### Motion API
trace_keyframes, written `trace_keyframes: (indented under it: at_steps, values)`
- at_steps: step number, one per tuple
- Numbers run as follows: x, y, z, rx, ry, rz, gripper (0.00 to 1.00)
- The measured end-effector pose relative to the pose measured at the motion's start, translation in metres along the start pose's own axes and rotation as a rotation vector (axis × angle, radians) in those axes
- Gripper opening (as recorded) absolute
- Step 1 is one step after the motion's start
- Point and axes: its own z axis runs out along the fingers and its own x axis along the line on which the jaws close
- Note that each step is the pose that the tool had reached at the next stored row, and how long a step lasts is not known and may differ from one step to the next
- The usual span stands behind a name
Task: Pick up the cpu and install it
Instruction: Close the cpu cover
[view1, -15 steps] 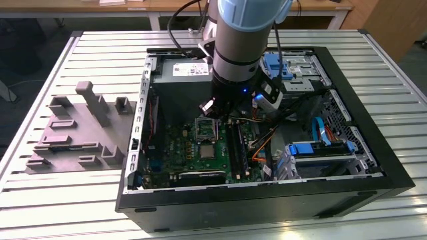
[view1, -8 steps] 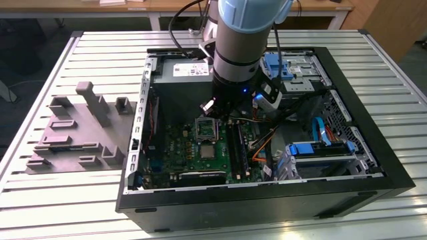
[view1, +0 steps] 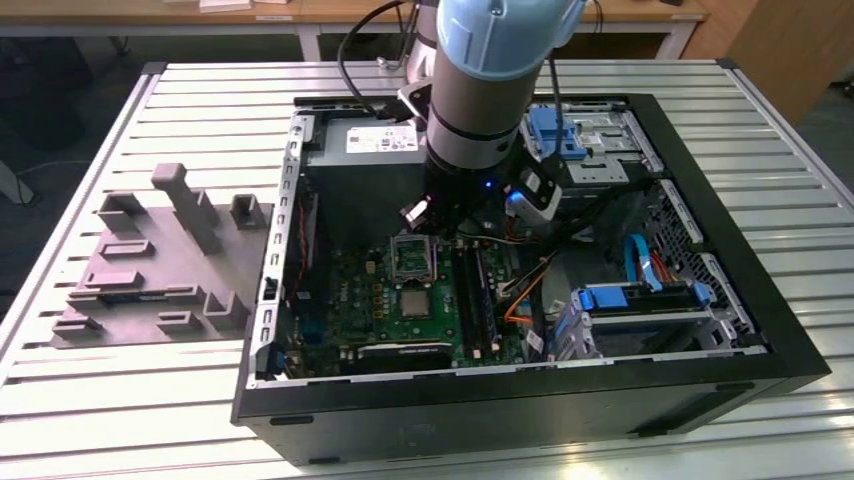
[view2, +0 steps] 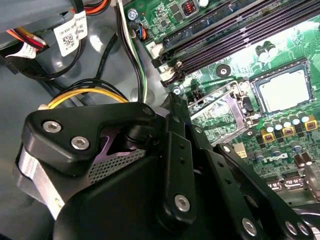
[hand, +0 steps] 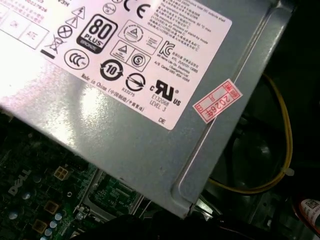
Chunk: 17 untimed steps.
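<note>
Arm: reaching down into the open computer case (view1: 747, 330), which sits on the slatted table (view1: 134, 400).
Gripper: its black linkage (view2: 190, 165) looms in the second wrist view, just above the green board (view1: 400, 310); it is clenched shut, and nothing shows in its grasp.
Cpu: the pale square chip (view2: 285, 90) lies flat in its dark frame on the board, apart from the gripper; also in the exterior view (view1: 416, 303).
Socket: that dark frame; its open metal cover (view1: 412, 257) sits just beside it, nearer the grey power box (hand: 150, 100).
Risk: loose cables (view2: 90, 95) crowd the gripper, so a snag looks possible; a tilted chip could bend contacts.
</note>
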Motion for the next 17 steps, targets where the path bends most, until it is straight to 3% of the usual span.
trace_keyframes:
  at_steps: [17]
  values:
    - [-0.0006, -0.0002, 0.0035, -0.0001, 0.0008, -0.004, 0.11]
